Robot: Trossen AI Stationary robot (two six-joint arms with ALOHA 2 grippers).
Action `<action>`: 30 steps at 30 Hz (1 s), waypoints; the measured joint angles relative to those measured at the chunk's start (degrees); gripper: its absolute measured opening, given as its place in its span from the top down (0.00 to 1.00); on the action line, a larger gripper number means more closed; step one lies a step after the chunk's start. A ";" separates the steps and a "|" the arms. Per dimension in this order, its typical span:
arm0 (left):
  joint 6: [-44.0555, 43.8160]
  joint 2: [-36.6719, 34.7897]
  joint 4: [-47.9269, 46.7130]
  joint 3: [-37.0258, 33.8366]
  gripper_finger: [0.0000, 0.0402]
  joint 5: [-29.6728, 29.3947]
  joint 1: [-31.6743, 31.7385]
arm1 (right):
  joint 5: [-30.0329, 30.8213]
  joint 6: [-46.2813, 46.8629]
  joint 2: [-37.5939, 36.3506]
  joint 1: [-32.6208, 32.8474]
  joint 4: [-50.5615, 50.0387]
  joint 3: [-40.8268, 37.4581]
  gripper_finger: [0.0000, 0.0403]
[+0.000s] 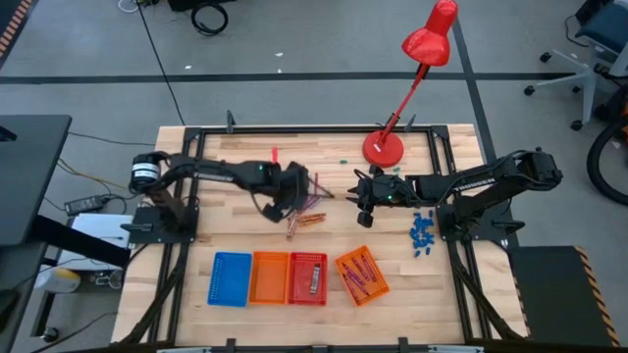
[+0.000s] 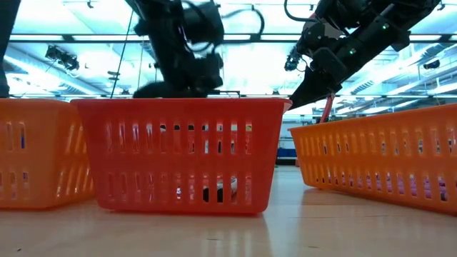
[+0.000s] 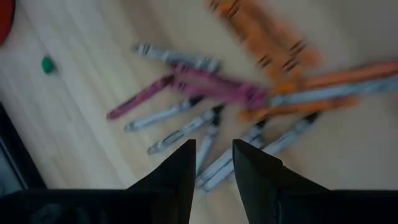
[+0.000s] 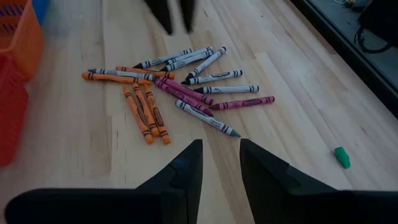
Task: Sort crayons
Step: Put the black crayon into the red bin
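The wooden table (image 1: 245, 230) carried, nearest its front edge, a blue basket (image 1: 230, 278), two orange baskets (image 1: 269, 277) and a red basket (image 1: 308, 277). Beyond them, mid-table, lay the crayons (image 4: 180, 87), a loose fan of grey, orange and pink sticks, some crossing. My left gripper (image 3: 213, 160) hung just over the grey ones, its fingers a narrow gap apart and holding nothing; my right gripper (image 4: 220, 163) stood near, likewise slightly parted and empty. I judged the crayons light, stiff, waxy and prone to roll; best pinched mid-length across the paper wrap, an outlying one first.
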 joint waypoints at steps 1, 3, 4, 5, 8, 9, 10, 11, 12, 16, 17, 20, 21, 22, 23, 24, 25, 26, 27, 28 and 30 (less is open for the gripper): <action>1.21 0.60 0.50 0.00 0.71 -0.05 1.07 | 0.00 0.00 0.00 0.00 0.00 0.00 0.72; 3.58 1.84 1.61 0.00 0.71 -0.10 2.98 | -0.33 -0.08 0.00 0.00 0.00 0.00 0.72; 4.85 2.48 2.11 0.00 0.71 -0.09 3.76 | -0.43 -0.09 0.00 0.00 0.05 0.00 0.72; 6.24 3.17 2.53 0.00 0.71 -0.08 4.49 | -0.50 -0.10 0.00 0.00 0.07 0.00 0.72; 10.58 4.98 3.95 0.00 0.71 -0.08 5.91 | -0.61 -0.13 0.00 0.00 0.07 0.00 0.72; 12.09 5.41 4.33 0.00 0.71 -0.08 6.20 | -0.64 -0.13 0.00 0.00 0.07 0.00 0.72; 13.41 5.78 4.24 0.00 0.71 -0.09 6.46 | -0.66 -0.13 0.00 0.00 0.07 0.00 0.72; 14.40 6.14 4.21 0.00 0.71 -0.08 6.63 | -0.66 -0.13 0.00 0.00 0.07 0.00 0.72; 14.86 6.44 4.49 0.00 0.71 -0.06 6.73 | -0.66 -0.13 0.00 0.00 0.07 0.00 0.72; 15.75 7.61 4.69 0.00 0.71 0.69 6.78 | -0.81 -0.13 0.00 0.00 0.06 0.00 0.72; 16.00 8.10 4.78 0.00 0.71 1.17 6.91 | -0.83 -0.13 0.00 0.00 0.07 -0.02 0.72; 16.14 9.29 5.90 0.00 0.71 2.77 6.93 | -0.84 -0.12 0.00 0.00 0.13 -0.02 0.72; 16.14 9.55 6.17 0.00 0.71 3.25 6.93 | -0.85 -0.11 0.00 0.00 0.15 -0.02 0.72; 16.18 9.77 5.92 0.00 0.71 3.35 6.93 | -0.86 -0.04 0.00 0.00 0.11 -0.02 0.72; 16.30 10.19 6.36 0.02 0.71 3.35 6.93 | -0.90 0.00 0.00 0.00 0.11 -0.02 0.72; 16.39 10.53 6.66 0.04 0.71 3.35 6.93 | -0.90 -0.02 0.00 0.00 0.10 -0.02 0.72; 16.43 10.66 5.75 0.02 0.71 3.38 6.93 | -0.99 -0.04 0.00 0.02 0.02 -0.02 0.72; 16.49 10.85 5.16 0.02 0.71 3.38 6.93 | -1.03 -0.04 0.00 0.07 0.02 -0.02 0.72; 16.73 11.06 5.77 0.06 0.71 3.26 6.93 | -1.03 -0.02 0.00 0.07 0.06 -0.04 0.72; 16.97 11.11 5.84 0.15 0.71 3.30 6.93 | -1.03 -0.07 0.00 0.07 0.30 -0.23 0.72; 17.01 11.07 4.78 0.13 0.71 3.32 6.93 | -1.03 -0.12 0.00 0.11 1.63 -1.00 0.72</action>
